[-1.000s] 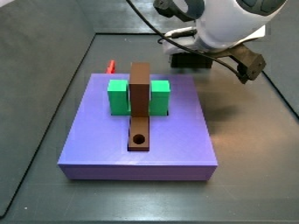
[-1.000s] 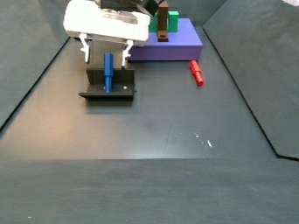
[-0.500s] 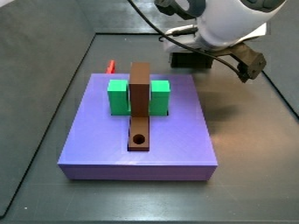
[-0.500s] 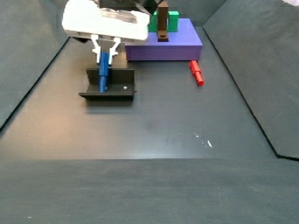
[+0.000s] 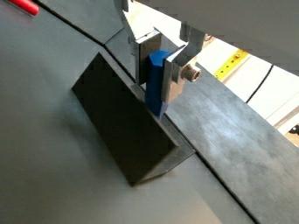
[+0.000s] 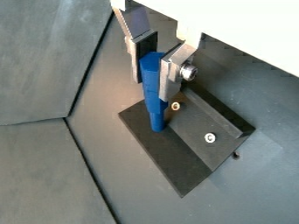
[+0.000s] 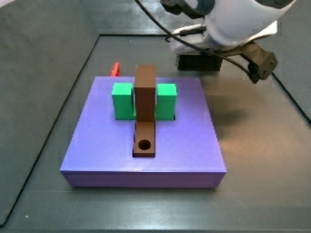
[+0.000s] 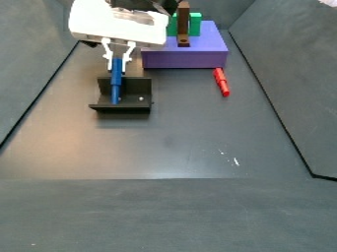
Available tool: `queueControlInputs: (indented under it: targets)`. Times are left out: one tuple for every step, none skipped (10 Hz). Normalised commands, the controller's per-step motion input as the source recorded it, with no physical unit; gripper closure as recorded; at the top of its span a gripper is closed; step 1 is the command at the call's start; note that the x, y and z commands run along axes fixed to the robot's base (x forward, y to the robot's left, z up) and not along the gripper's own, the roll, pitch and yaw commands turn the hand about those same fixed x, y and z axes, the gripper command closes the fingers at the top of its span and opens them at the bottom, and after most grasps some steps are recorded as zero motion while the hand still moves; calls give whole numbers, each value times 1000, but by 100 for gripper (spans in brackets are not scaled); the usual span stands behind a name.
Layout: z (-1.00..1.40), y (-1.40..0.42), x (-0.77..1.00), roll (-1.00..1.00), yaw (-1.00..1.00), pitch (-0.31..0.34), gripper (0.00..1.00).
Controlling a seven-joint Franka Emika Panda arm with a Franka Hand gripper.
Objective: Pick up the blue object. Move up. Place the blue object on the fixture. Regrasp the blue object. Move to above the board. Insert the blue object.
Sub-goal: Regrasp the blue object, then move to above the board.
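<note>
The blue object (image 8: 114, 81) is a short blue peg leaning in the dark fixture (image 8: 122, 101), left of the board (image 8: 198, 51). My gripper (image 8: 116, 61) is directly above the fixture, shut on the peg's upper part. In both wrist views the peg (image 5: 155, 80) (image 6: 152, 96) sits between the silver fingers (image 5: 179, 72) (image 6: 177, 70), its lower end on the fixture (image 5: 122, 118) (image 6: 193, 153). In a side view the lavender board (image 7: 145, 136) carries a green block (image 7: 124, 100) and a brown bar (image 7: 145, 109) with a round hole; there the arm hides the peg and the fingers.
A red peg (image 8: 222, 82) lies on the floor right of the fixture, beside the board; it also shows in a side view (image 7: 115, 68) and a wrist view (image 5: 24, 7). Dark walls rise around the floor. The arm's white body (image 7: 237, 23) hangs over the fixture (image 7: 198, 62).
One second ago the fingers stood spread wide on either side of the leaning peg. They have since closed on it. The arm has moved slightly in the last half second.
</note>
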Motion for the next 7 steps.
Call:
queueControlInputs:
  targets:
    - [0,0,0,0,0,0,100]
    - [0,0,0,0,0,0,100]
    - [0,0,0,0,0,0,100]
    - [0,0,0,0,0,0,100]
    - [0,0,0,0,0,0,100]
    - [0,0,0,0,0,0,100]
    - [1400,0,0,0,0,0,100]
